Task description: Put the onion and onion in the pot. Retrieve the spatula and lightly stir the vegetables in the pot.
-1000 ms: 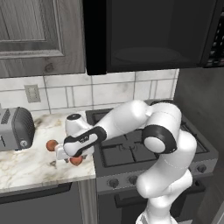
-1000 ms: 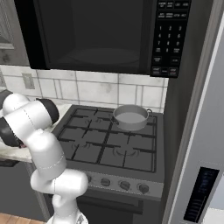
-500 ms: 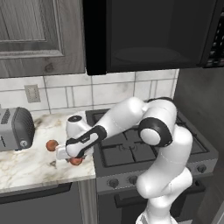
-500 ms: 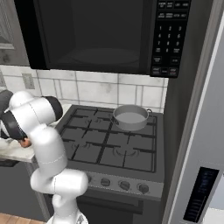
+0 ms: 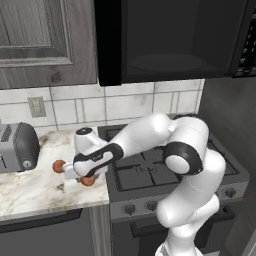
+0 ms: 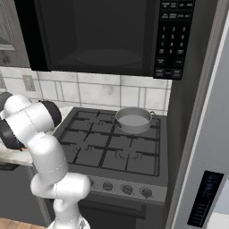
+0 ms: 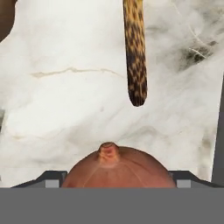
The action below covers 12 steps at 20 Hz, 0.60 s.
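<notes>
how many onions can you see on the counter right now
2. One onion lies on the marble counter beside the toaster. The other onion sits under the gripper, between its fingers, near the stove edge. None is in the pot.

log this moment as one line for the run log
stage: first onion pickup | gripper: jaws astride round reddish-orange onion on marble counter | second onion: on counter | shallow grey metal pot: on stove, empty | wooden spatula handle: on counter
</notes>
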Tool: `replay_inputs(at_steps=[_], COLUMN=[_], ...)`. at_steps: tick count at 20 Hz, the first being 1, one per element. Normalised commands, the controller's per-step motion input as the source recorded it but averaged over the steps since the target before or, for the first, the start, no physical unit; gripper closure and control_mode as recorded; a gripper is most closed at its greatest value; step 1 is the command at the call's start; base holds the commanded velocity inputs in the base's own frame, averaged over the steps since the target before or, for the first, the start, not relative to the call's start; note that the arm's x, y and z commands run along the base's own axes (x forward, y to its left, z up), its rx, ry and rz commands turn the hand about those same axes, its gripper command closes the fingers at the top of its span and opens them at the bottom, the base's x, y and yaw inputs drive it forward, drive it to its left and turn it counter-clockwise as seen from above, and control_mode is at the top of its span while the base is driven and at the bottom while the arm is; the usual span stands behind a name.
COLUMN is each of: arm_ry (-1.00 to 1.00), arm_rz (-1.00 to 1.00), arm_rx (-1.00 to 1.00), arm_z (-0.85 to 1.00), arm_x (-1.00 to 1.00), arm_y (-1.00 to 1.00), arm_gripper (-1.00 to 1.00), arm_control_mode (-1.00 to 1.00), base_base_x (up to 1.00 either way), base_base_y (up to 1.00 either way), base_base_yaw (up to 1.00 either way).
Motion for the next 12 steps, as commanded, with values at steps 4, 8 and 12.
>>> replay_inputs(at_steps=[4,8,12], arm_ry=[0.01,0.00,0.00], arm_rz=[0.00,0.00,0.00], arm_rx=[0.00,0.00,-0.02], arm_z=[0.38,0.36,0.38], arm_x=[-0.31,-0.36,-0.17], arm_y=[-0.45,-0.60,-0.68], arm_gripper=[1.00,1.00,1.00], arm_control_mode=[-1.00,-1.00,-1.00], base_base_x=[0.00,0.00,0.00], base_base_y=[0.00,0.00,0.00], base_base_yaw=[0.00,0.00,0.00])
